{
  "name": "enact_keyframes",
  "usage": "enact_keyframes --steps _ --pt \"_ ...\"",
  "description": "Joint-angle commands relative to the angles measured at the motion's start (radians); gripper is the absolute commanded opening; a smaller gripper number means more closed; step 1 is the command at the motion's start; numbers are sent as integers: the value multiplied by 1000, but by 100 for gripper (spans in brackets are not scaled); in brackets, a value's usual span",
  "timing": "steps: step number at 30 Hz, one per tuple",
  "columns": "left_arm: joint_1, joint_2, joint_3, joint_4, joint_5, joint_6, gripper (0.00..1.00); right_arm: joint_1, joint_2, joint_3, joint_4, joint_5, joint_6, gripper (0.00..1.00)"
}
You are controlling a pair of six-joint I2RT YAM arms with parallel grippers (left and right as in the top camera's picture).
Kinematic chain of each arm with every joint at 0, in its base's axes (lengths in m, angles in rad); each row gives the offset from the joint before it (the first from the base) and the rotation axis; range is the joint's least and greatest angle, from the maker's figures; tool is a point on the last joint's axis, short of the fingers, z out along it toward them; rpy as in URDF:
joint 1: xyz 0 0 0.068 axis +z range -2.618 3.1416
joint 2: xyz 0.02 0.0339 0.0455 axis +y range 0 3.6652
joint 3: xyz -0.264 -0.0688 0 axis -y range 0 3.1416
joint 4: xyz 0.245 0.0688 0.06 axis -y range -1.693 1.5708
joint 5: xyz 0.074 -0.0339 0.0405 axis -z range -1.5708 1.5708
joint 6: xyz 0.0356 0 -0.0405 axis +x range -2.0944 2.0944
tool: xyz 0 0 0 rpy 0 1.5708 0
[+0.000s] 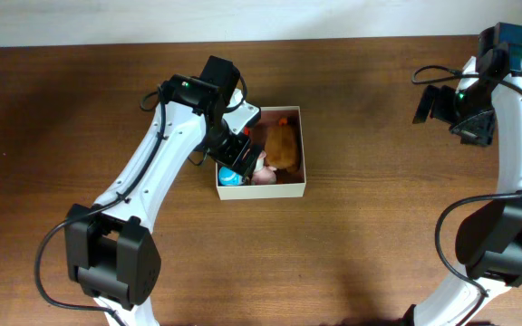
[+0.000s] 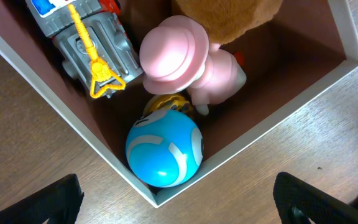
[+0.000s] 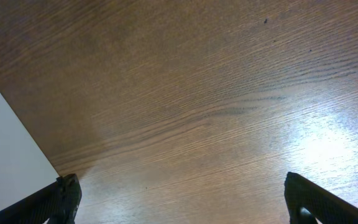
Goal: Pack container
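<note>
The container is a square shallow box with white walls and a pink-brown inside, in the middle of the table. It holds a brown plush toy, a pink toy and a blue ball. The left wrist view shows the box's corner wall, the blue and white ball, the pink toy, a grey robot toy with yellow parts and the brown plush. My left gripper is open and empty over the box's front left corner. My right gripper is open and empty at the far right.
Dark wooden table all around the box. A white flat surface shows at the left edge of the right wrist view. The far table edge meets a pale wall.
</note>
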Motion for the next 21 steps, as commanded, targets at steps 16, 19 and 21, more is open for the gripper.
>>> enact_keyframes --steps 16,19,21 --pt "0 -23 7 40 303 -23 100 -1 -11 -1 1 9 8 99" --pt "3 -25 8 37 185 -19 100 -1 -11 -1 1 9 8 99" --pt "6 -25 9 20 132 -20 100 -1 -11 -1 1 9 8 99"
